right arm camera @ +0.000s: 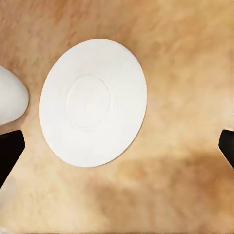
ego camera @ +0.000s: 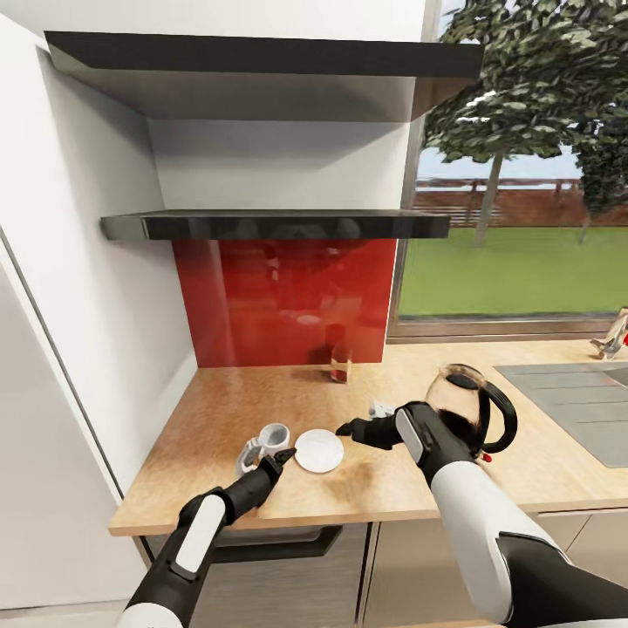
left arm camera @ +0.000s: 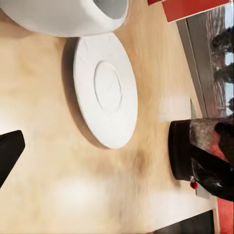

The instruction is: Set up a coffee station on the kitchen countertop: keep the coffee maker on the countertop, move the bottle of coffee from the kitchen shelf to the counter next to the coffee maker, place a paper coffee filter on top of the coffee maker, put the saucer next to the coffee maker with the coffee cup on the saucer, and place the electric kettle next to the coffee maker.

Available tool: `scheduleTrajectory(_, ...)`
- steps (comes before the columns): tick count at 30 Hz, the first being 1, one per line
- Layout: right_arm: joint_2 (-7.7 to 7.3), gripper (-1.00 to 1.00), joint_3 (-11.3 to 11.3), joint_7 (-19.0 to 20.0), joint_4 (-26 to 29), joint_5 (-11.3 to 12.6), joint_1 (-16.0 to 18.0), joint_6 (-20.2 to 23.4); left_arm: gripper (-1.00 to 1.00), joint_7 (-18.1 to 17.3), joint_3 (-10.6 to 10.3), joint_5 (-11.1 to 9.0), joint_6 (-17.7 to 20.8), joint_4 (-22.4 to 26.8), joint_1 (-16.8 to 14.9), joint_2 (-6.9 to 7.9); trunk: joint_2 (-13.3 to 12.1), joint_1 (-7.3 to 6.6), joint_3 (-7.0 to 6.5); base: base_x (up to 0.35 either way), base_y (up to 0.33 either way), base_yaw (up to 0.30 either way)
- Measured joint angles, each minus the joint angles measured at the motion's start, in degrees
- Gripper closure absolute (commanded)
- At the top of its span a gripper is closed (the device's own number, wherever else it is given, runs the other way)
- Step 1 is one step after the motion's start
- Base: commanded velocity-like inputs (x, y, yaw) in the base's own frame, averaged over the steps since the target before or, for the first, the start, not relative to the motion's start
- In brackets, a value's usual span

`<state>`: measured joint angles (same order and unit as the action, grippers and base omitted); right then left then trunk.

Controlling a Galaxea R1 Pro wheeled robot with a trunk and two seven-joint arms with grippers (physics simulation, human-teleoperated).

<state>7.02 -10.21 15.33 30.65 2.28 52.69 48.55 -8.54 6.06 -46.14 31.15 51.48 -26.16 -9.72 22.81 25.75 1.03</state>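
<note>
The white saucer (ego camera: 318, 450) lies flat on the kitchen countertop (ego camera: 218, 410), with the white coffee cup (ego camera: 273, 435) just to its left, standing on the wood. My left gripper (ego camera: 285, 456) is open at the saucer's left edge, one black finger (left arm camera: 9, 153) showing beside the saucer (left arm camera: 105, 87) and cup (left arm camera: 63, 14). My right gripper (ego camera: 349, 428) hangs open just above the saucer (right arm camera: 92, 102), black fingertips (right arm camera: 9, 151) spread wide. The electric kettle (ego camera: 467, 408) stands behind my right forearm. The bottle of coffee (ego camera: 340, 363) stands by the red backsplash. The coffee maker is out of view.
Two dark shelves (ego camera: 279, 225) hang above the counter's back. A grey recessed panel (ego camera: 571, 401) fills the counter at the right, under a window. A small pale part of my right gripper shows at its far side. A white wall closes the left side.
</note>
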Motion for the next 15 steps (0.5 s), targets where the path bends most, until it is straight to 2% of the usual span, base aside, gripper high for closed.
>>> scheduleTrajectory(5,-0.39,-1.0,-0.1,0.1,-1.6,0.0,0.0,0.0,-1.0,0.2,-1.6,-1.7,1.6,1.6,-0.6,0.46,0.0,0.0,0.0,0.0,0.0,0.0)
scheduleTrajectory(6,-0.63,-1.0,-0.2,0.1,-2.0,0.0,0.0,-0.1,-1.0,0.2,-7.9,-7.6,12.9,9.1,-1.1,1.98,0.0,0.01,0.01,0.0,0.0,0.0)
scheduleTrajectory(7,-0.81,-1.0,-0.2,0.2,-2.0,0.0,0.0,-0.1,-1.0,0.3,-8.3,-8.9,14.2,11.9,-1.7,2.43,0.0,-0.01,-0.01,0.0,0.0,0.0)
scheduleTrajectory(8,-1.2,-1.0,-0.2,0.2,-2.1,0.0,0.0,-0.1,-1.0,0.4,-8.3,-11.0,16.6,12.4,-3.1,3.42,0.0,0.01,-0.01,0.0,0.0,0.0)
scheduleTrajectory(11,-1.51,-1.0,-0.3,0.2,-2.0,0.1,0.0,-0.1,-1.0,0.7,-8.2,-15.4,21.1,12.2,-6.5,4.37,0.0,0.0,-0.01,0.0,0.0,0.0)
scheduleTrajectory(13,-1.61,-1.0,-0.3,1.3,-1.9,0.1,0.0,-0.1,-1.0,0.9,-8.2,-17.1,22.8,10.7,-9.1,4.58,0.0,0.0,-0.01,0.0,0.0,0.0)
scheduleTrajectory(15,-1.97,-1.0,-0.3,5.5,-1.9,0.0,0.0,-0.1,-1.0,1.0,-8.2,-18.2,24.3,7.5,-12.9,4.76,0.0,0.0,-0.01,0.0,0.0,0.0)
